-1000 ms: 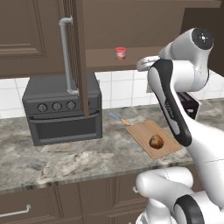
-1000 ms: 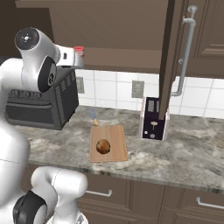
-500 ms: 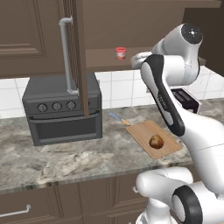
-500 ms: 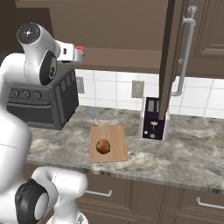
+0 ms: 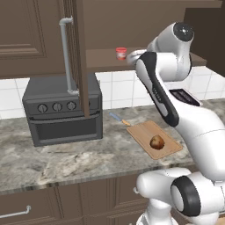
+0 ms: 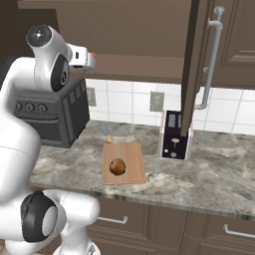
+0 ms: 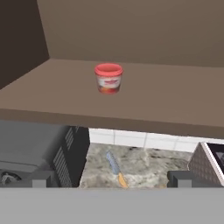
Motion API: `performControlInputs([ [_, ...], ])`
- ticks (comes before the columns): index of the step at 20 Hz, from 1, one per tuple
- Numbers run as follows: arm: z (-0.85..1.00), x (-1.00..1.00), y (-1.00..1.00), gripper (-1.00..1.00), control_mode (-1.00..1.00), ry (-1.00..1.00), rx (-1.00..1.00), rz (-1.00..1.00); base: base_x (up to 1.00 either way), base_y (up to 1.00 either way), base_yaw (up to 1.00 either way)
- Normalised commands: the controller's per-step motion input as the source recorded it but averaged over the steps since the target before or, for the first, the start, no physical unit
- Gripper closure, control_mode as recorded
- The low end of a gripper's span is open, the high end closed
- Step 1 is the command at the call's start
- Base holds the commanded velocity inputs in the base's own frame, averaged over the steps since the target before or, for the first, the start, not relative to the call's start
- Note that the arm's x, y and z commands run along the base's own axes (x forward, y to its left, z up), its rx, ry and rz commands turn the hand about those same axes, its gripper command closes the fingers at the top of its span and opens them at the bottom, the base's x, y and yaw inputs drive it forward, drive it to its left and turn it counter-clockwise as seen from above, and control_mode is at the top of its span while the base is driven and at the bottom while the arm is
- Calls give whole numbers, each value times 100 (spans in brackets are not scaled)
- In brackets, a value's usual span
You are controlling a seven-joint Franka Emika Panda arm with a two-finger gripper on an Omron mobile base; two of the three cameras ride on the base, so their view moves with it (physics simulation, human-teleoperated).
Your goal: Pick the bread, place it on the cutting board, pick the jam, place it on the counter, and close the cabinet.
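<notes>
Across the last second the white arm is swinging up from above the counter, carrying its two-finger gripper (image 7: pixel 111 179) toward the open dark brown wall cabinet (image 5: pixel 74 57), which tells me the bread step is finished and the jam reach is beginning. Left of the fingers (image 7: pixel 41 178) a dark grey toaster oven (image 5: pixel 63 110) is standing below the shelf. Straight ahead of them, well apart and above, the tiny red jam jar with a whitish band (image 7: pixel 108 78) is sitting upright on the inner shelf. The fingers are spread wide, gripping nothing. Down to the right, the small round brown bun (image 5: pixel 157 142) is resting on the light tan wooden cutting board (image 5: pixel 145 132), on the grey-brown marbled stone counter (image 5: pixel 66 162).
</notes>
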Motion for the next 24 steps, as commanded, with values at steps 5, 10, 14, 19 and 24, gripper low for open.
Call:
performControlInputs([
  [5,0,26,7,-100,-100,0,0,0,0,0,0],
  [10,0,24,11,-100,-100,0,0,0,0,0,0],
  [14,0,27,10,-100,-100,0,0,1,0,0,0],
  [19,0,30,4,-100,-100,0,0,1,0,0,0],
  [24,0,30,0,-100,-100,0,0,3,0,0,0],
])
